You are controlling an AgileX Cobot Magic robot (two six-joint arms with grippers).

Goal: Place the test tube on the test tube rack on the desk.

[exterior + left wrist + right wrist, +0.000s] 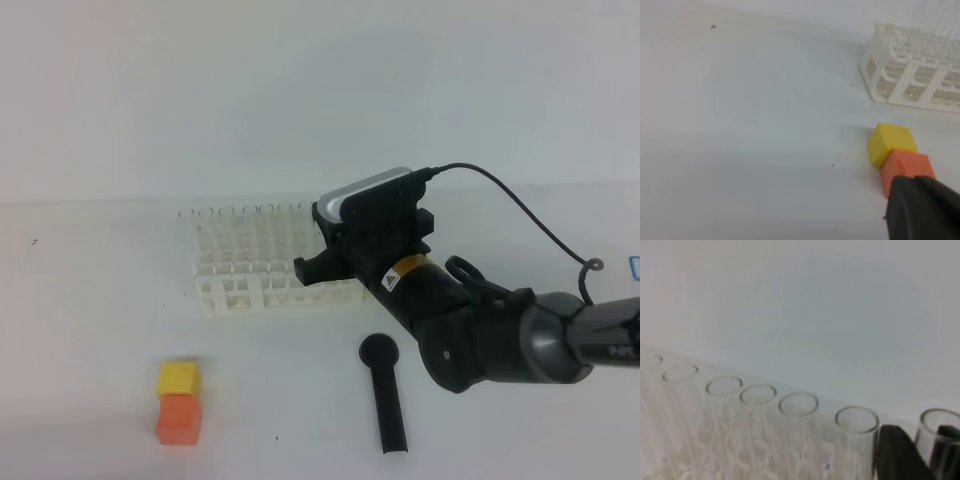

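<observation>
At the right end of the tubes in the back row of the test tube rack [262, 262] we see our right gripper [927, 450] with the test tube [939, 437] standing upright between its dark fingers [896, 452], its open rim level with the rims of the neighbouring tubes. Whether the jaws clamp the glass or stand just apart from it, we cannot tell. We judge the tube light, stiff, smooth and brittle: it will slip under a loose hold and crack under a hard squeeze or a sideways knock against the lattice. We would hold it on the upper wall, just below the rim, gently. Our left gripper [925, 207] is closed on nothing, low over the desk [750, 125] beside the orange block [906, 169] and yellow block [890, 142]
</observation>
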